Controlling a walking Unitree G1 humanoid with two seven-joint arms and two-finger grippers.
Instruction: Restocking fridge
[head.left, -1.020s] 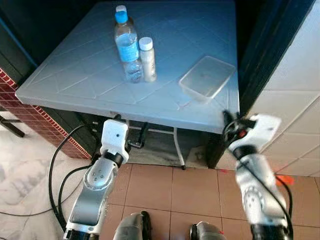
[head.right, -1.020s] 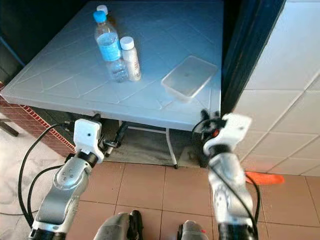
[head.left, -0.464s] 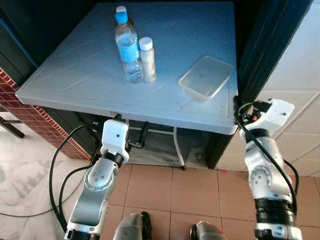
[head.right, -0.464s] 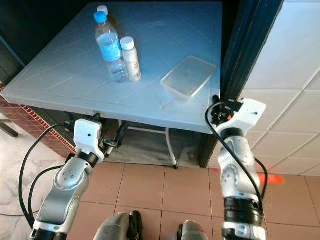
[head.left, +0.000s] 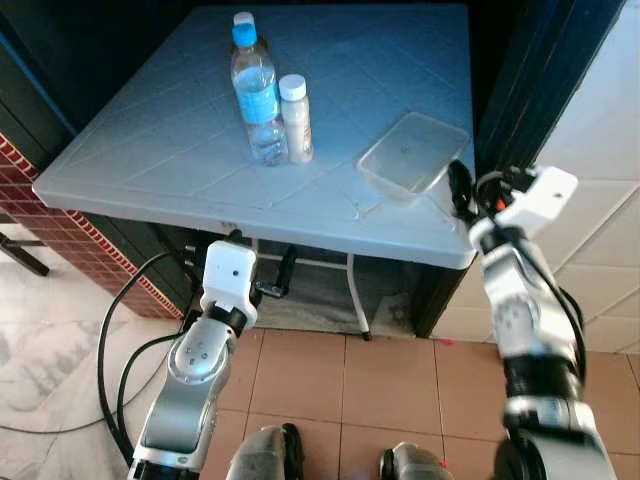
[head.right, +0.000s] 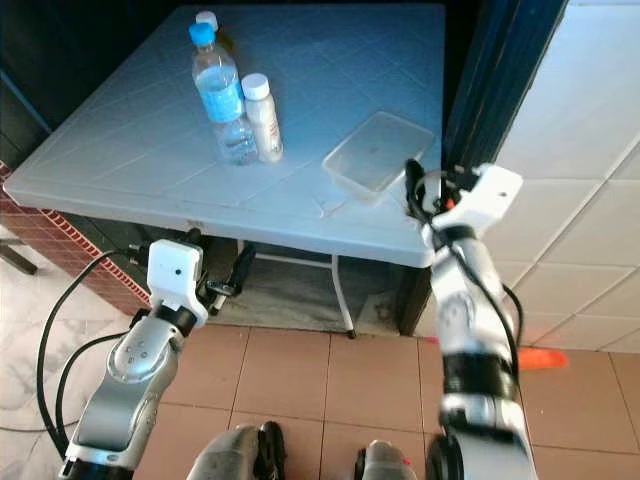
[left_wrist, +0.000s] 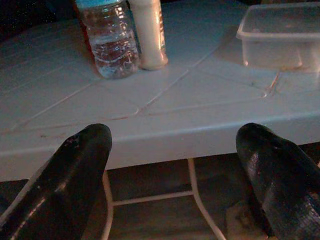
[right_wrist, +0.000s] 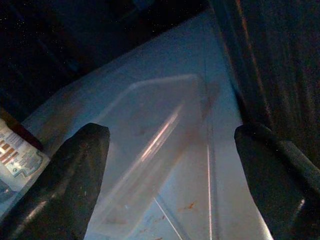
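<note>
While your left arm hangs low in front of the table (head.left: 130, 150), its gripper (left_wrist: 175, 165) spread wide and holding nothing, your right arm has swung up from beside the table's corner. Its gripper (right_wrist: 180, 165) now hovers just beside the clear box (head.left: 412, 155), fingers apart and empty. You look set to take that first. The water bottle (head.left: 255, 95) and small white bottle (head.left: 295, 118) stand untouched, touching each other.

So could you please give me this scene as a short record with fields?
surface: white table
items: water bottle, white bottle beside it, clear tub near the table's right edge
right gripper: open, raised at the tub
left gripper: open, low before the table edge
</note>
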